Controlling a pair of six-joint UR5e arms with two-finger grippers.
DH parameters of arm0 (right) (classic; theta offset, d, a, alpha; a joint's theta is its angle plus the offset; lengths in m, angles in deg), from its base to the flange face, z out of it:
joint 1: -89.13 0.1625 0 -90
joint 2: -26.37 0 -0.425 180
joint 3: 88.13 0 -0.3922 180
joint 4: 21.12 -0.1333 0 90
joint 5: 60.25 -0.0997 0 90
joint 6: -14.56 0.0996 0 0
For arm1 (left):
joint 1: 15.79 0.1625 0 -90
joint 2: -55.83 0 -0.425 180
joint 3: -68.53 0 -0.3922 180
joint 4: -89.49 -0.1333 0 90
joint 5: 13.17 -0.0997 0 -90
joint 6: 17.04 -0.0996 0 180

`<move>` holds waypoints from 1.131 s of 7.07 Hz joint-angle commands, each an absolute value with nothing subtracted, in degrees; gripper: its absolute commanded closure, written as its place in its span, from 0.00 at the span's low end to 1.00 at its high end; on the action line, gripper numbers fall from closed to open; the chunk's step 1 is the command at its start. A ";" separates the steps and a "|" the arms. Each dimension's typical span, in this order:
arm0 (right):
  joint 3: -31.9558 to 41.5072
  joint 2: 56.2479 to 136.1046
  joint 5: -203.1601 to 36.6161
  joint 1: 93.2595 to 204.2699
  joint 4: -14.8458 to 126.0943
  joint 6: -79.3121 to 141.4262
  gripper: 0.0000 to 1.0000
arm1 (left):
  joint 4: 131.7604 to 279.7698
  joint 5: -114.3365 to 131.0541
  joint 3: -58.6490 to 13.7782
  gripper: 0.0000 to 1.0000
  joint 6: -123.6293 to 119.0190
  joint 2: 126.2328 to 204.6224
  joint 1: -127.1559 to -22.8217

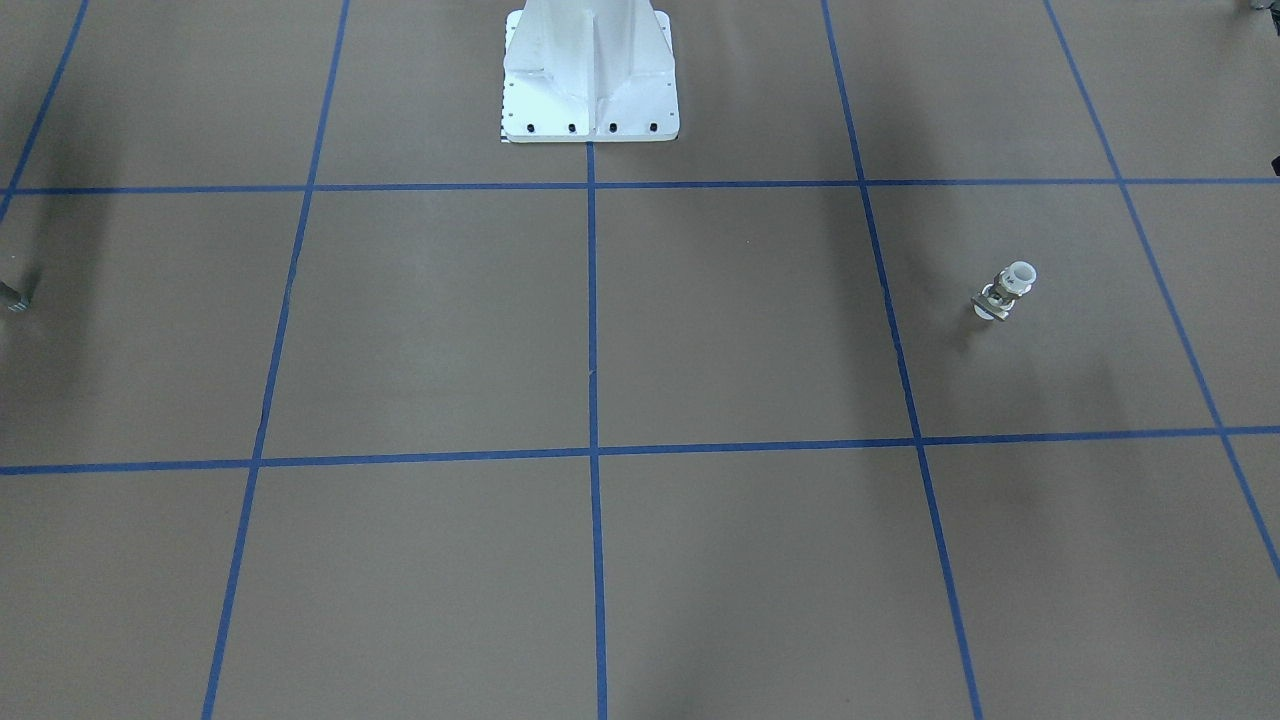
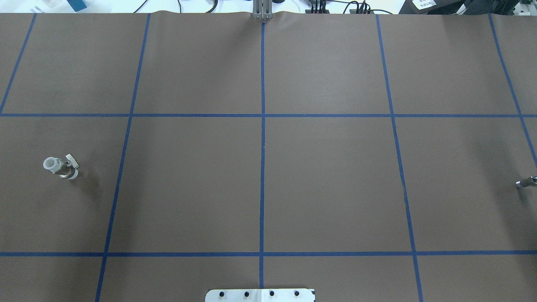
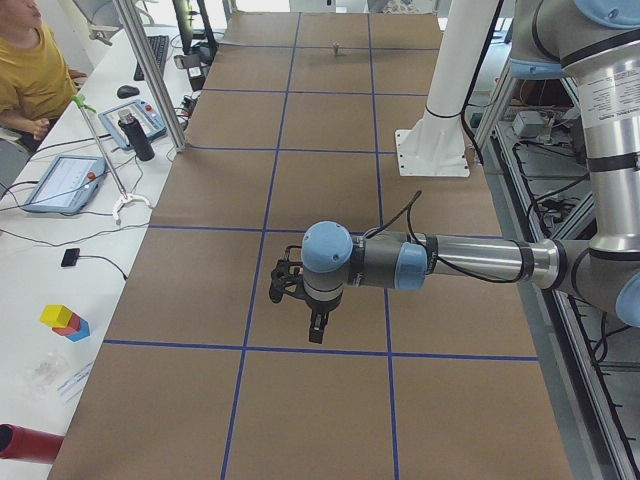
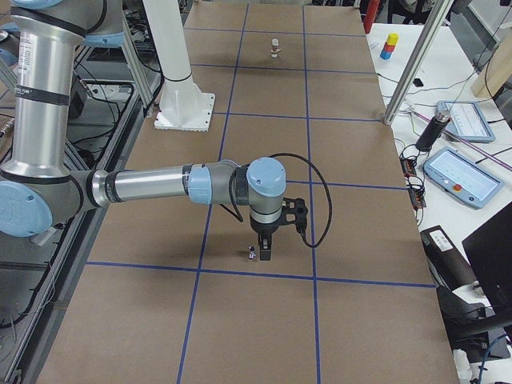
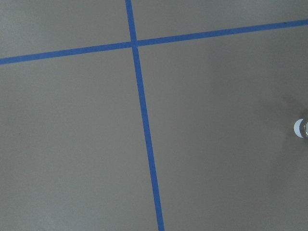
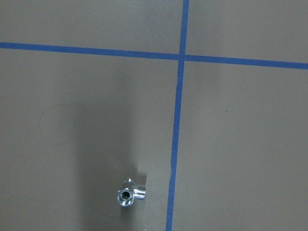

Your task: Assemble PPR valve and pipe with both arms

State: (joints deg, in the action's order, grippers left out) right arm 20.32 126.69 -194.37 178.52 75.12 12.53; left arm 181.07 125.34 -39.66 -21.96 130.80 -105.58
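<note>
PPR valve (image 2: 61, 167): we are seeing it standing collar-up on the counter (image 2: 327, 176), far out to the robot's left of the white pedestal (image 2: 260, 295);
pipe (image 2: 526, 182): we are seeing it resting on the counter, far out to the pedestal's other side;
left claw (image 3: 316, 332): it is hanging above the counter, left of the pedestal; we cannot tell whether it is spread or pressed together;
right claw (image 4: 265, 250): it is hovering just beside the pipe; again we cannot tell

We see a blue tape cross (image 5: 134, 44) on the brown table cover (image 5: 72, 144); lower right of it (clipped at the edge) sits the PPR valve (image 5: 300, 128).
</note>
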 commanded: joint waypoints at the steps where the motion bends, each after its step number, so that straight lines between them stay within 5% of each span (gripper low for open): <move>1: 20.24 126.65 -194.46 178.52 75.12 12.53 0.00 | 180.98 125.43 -40.27 0.00 -21.78 130.80 -105.62; 8: 20.59 121.48 -194.98 178.52 75.03 12.80 0.00 | 185.10 123.32 -40.02 0.00 -21.26 140.35 -105.27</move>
State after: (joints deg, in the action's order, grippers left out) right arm 21.03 123.06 -194.84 178.52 74.96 12.62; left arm 183.64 123.23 -40.62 -21.49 136.88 -105.38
